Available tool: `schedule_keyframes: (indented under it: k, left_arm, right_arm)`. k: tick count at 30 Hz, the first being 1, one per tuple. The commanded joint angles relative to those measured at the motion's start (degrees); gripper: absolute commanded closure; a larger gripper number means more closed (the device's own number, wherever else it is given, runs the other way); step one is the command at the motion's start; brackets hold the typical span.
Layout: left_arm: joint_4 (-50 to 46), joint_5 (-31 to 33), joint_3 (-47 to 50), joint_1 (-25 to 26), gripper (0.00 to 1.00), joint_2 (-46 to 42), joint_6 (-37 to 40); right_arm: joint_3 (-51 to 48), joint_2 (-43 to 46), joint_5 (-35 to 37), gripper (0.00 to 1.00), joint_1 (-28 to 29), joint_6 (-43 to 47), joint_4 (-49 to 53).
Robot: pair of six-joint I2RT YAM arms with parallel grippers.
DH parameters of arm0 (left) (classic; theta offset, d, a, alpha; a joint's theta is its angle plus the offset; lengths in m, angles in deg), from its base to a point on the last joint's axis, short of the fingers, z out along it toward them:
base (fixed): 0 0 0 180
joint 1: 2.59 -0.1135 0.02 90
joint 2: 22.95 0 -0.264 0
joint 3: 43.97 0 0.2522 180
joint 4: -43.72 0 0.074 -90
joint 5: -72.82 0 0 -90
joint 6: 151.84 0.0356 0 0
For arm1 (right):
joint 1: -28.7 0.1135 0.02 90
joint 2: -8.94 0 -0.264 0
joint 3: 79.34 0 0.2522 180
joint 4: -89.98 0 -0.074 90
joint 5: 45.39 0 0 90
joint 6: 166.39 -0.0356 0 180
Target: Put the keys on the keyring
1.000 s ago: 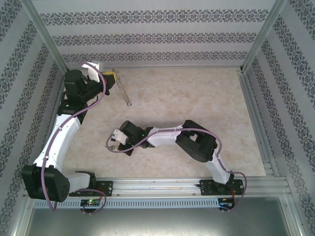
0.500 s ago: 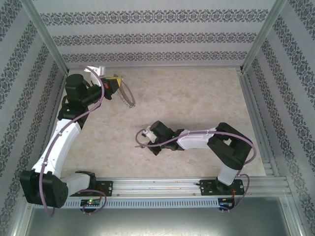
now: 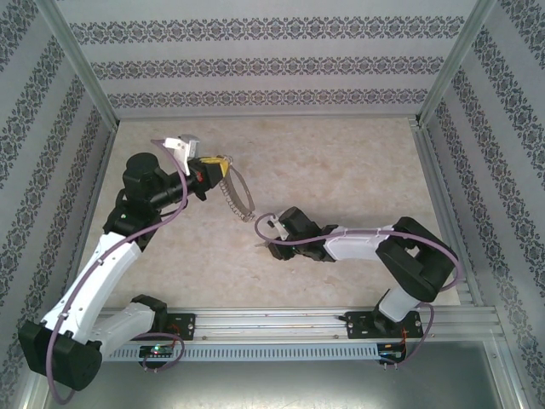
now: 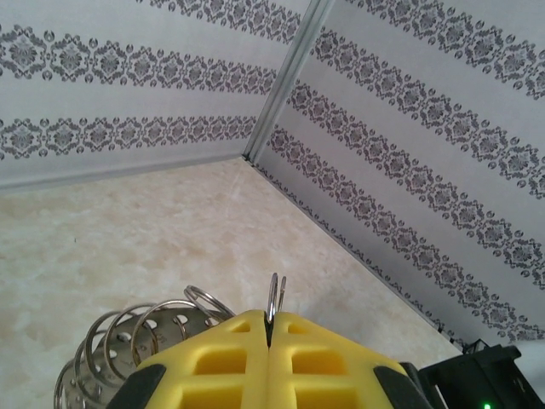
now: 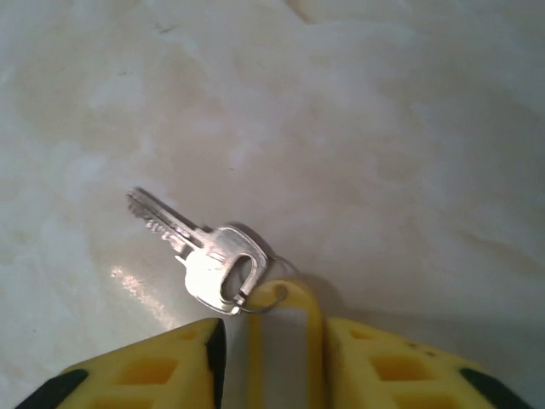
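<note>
Both arms swung over since a second ago. Left arm now reaches toward mid-table, left gripper (image 3: 213,168) clamped tight on the keyring (image 3: 238,198), a grey coil of wire loops trailing off toward the right arm. Right gripper (image 3: 278,244) sits low, jaws parted, with the silvery key (image 5: 200,256) flat on the table (image 3: 341,162) just ahead of its fingertips.

Table (image 3: 341,162) was cream, faintly marbled. Walls (image 3: 255,51) were white with grey floral bands. Key (image 5: 200,251) was silver; keyring (image 4: 145,328) was silver-grey. Left gripper (image 4: 269,332) and right gripper (image 5: 271,345) were yellow. Arms (image 3: 102,268) were white and black, cables (image 3: 454,260) purple.
</note>
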Motion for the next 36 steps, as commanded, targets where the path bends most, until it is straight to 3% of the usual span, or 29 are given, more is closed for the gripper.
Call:
schedule_keyframes:
  k: [1,8,12,26,36]
  left_arm:
    - [-1.9,3.7,0.4,1.2,1.0,-2.4,1.9]
    - [-4.5,9.1,3.1,1.2,1.0,-5.3,3.5]
    - [-5.6,9.6,3.2,1.2,1.0,-5.8,4.5]
    - [-7.0,13.3,4.3,1.3,1.0,-7.5,6.1]
    - [-6.3,12.7,4.7,1.3,1.0,-7.7,5.4]
  right_arm:
    - [-3.8,4.2,4.4,0.55,-2.2,-4.7,3.7]
    - [-9.3,18.0,3.9,0.51,-1.0,-22.2,-0.6]
    - [-8.7,20.8,5.9,0.51,2.3,-28.6,0.2]
    - [-6.2,11.5,16.1,0.51,9.9,-60.0,-3.3]
    - [-3.7,8.5,18.9,0.53,10.8,-72.4,-4.9]
